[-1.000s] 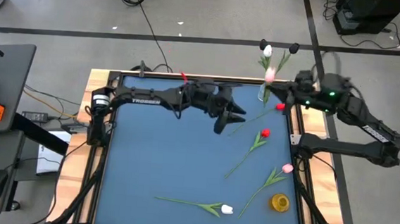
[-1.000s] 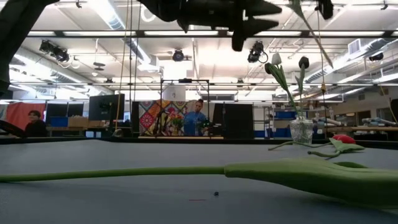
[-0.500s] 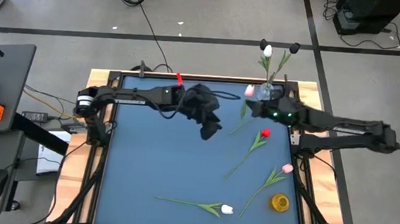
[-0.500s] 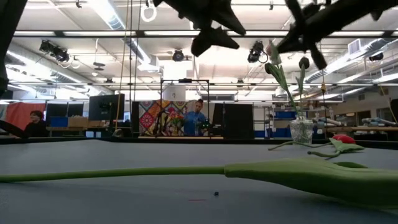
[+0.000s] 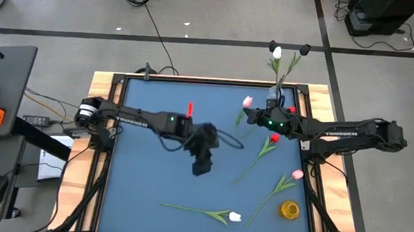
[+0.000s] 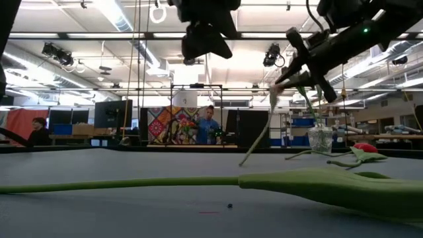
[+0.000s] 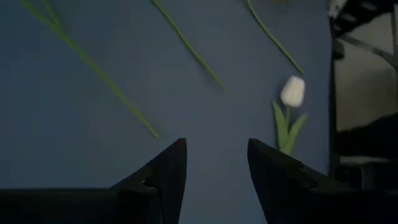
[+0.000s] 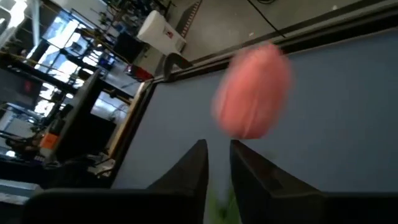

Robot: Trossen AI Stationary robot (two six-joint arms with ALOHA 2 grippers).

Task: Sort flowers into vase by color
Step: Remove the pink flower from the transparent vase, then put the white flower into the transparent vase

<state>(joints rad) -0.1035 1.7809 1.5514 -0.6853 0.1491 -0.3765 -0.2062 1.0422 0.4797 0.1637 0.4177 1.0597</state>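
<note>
Carrying a pink tulip [image 5: 247, 101] pinched in the right gripper [image 5: 249, 114], just beside the vase [image 5: 273, 96]; next, releasing it onto the table. Left gripper [image 5: 200, 167] hovers spread, well away.

1. You're in a large open robotics lab: beyond the blue table [image 6: 132, 165], exposed ceiling lights [image 6: 56, 53] hang over monitors [image 6: 112, 114].
2. Beside the table, a desk [image 5: 1, 80] and floor cables [image 5: 151, 21].
</note>
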